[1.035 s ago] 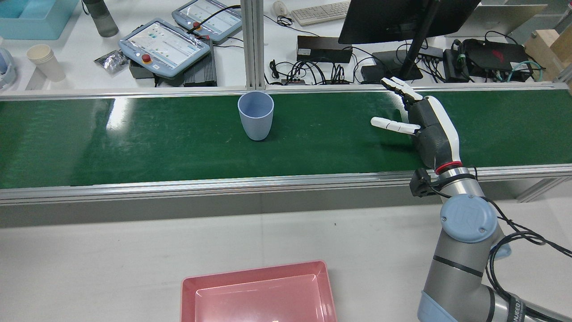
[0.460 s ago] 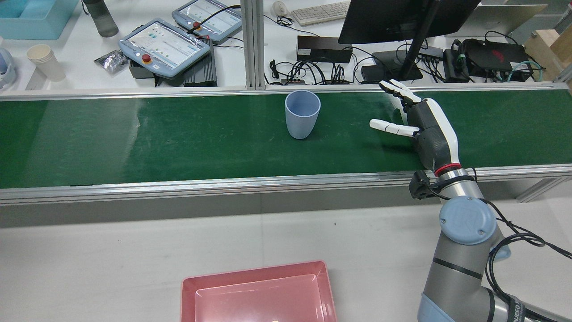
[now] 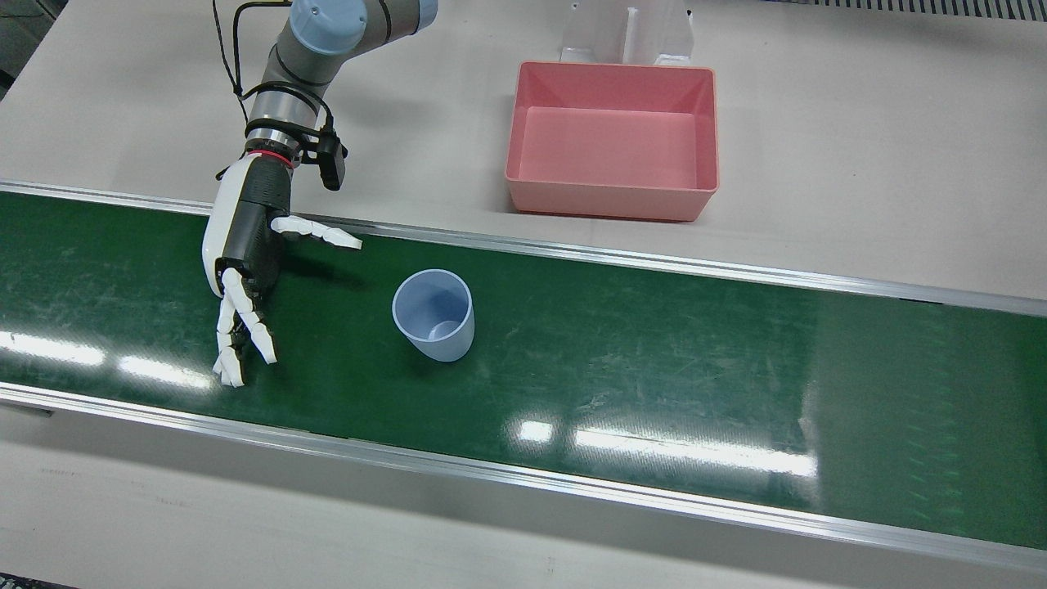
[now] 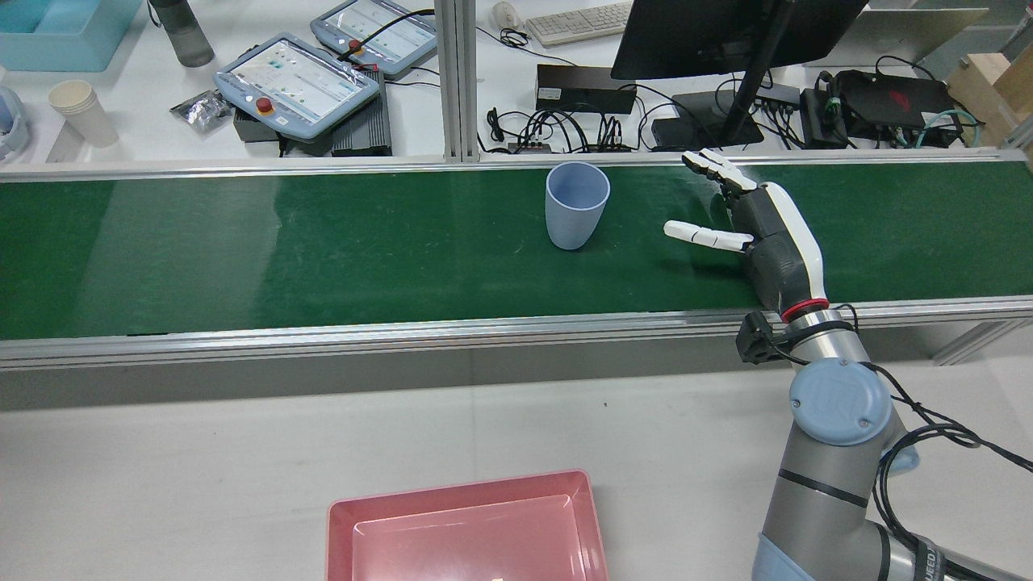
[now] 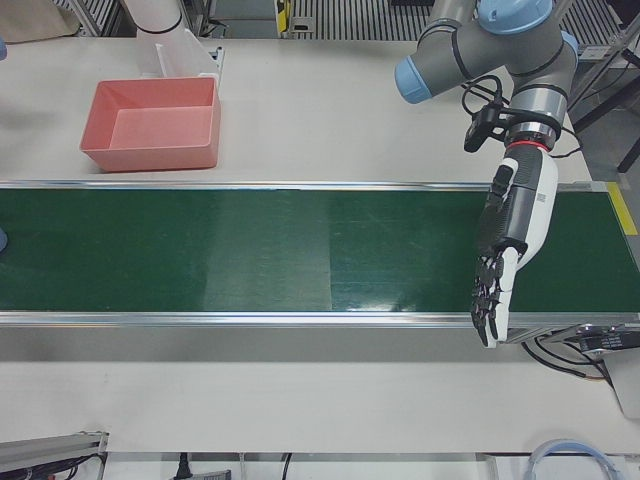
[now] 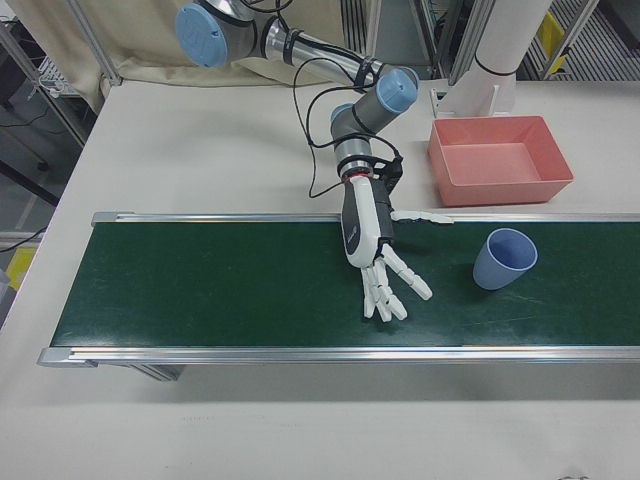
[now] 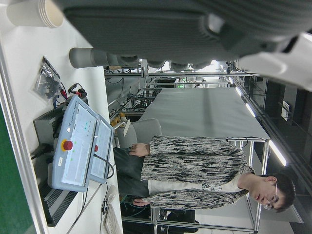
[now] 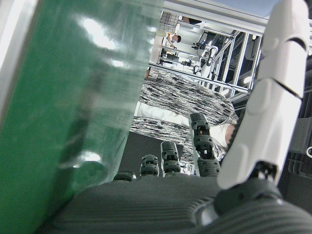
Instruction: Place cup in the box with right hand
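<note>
- We see the right robot hand [image 3: 245,245] spread wide over the green belt [image 3: 654,352], thumb stuck out sideways, holding nothing and touching nothing.
- The blue cup [image 3: 433,315] stands upright on the belt, near that robot hand on its thumb side but clearly apart from it.
- The left robot hand [image 5: 512,235] is at the other end of the belt, fingers straight and close together, with nothing in it.
- We count one cup, one pink box [image 3: 612,196] and two robot hands.
- The box sits on the counter [image 3: 859,164] on the robot's side of the belt, with nothing inside.
</note>
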